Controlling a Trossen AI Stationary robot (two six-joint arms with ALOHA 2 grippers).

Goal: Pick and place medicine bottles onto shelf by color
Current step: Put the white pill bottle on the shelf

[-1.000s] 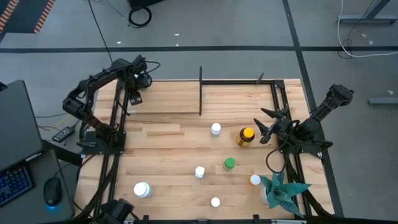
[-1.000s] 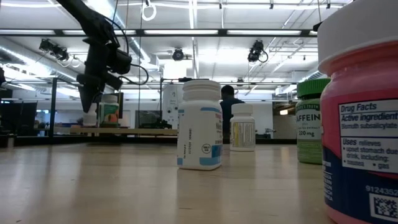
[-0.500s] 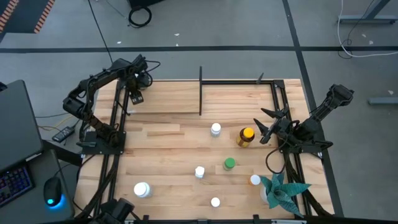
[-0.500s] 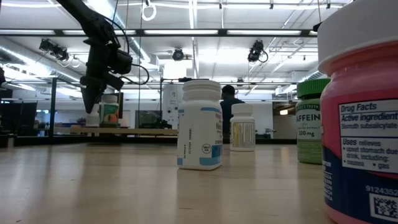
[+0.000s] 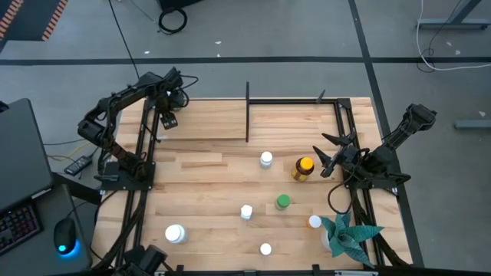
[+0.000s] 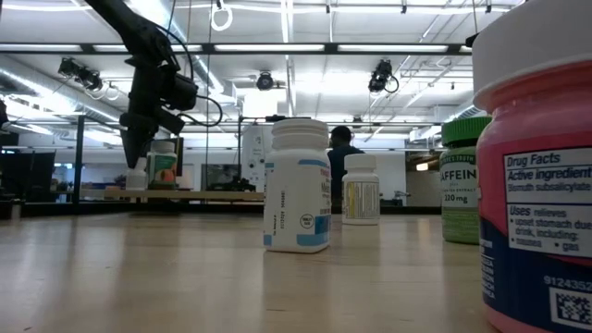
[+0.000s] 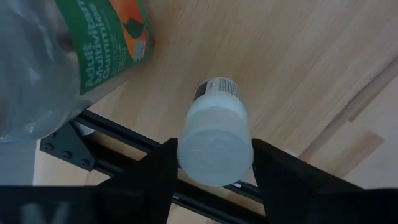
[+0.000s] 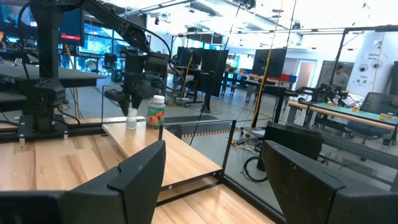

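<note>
My left gripper (image 7: 214, 155) is at the far-left end of the shelf (image 5: 222, 123), opening around a small white medicine bottle (image 7: 214, 140) to let it go. Beside it stands a gummies bottle (image 7: 93, 50) with a green and orange label. My right gripper (image 5: 328, 156) hovers open by the table's right edge, just right of the amber, yellow-capped bottle (image 5: 304, 168). On the tabletop stand white bottles (image 5: 265, 159) (image 5: 246, 211) (image 5: 265, 249), a larger white one (image 5: 175, 234), a green-capped one (image 5: 283, 202) and a white-capped pink one (image 5: 314, 222). My left gripper is letting go of the white bottle's cap (image 7: 214, 149), one finger (image 7: 158, 177) on either side, coming from above and pointing down. The bottle is upright with its base at the shelf plank (image 6: 136, 188); whether it rests there I cannot tell.
A black upright divider (image 5: 247, 115) stands at the shelf's right end, and thin black posts frame it. The teal spiky plant (image 5: 349, 236) sits at the near-right corner. In the low view a pink bottle (image 6: 536, 194) fills the right side. A person shows far off in the room.
</note>
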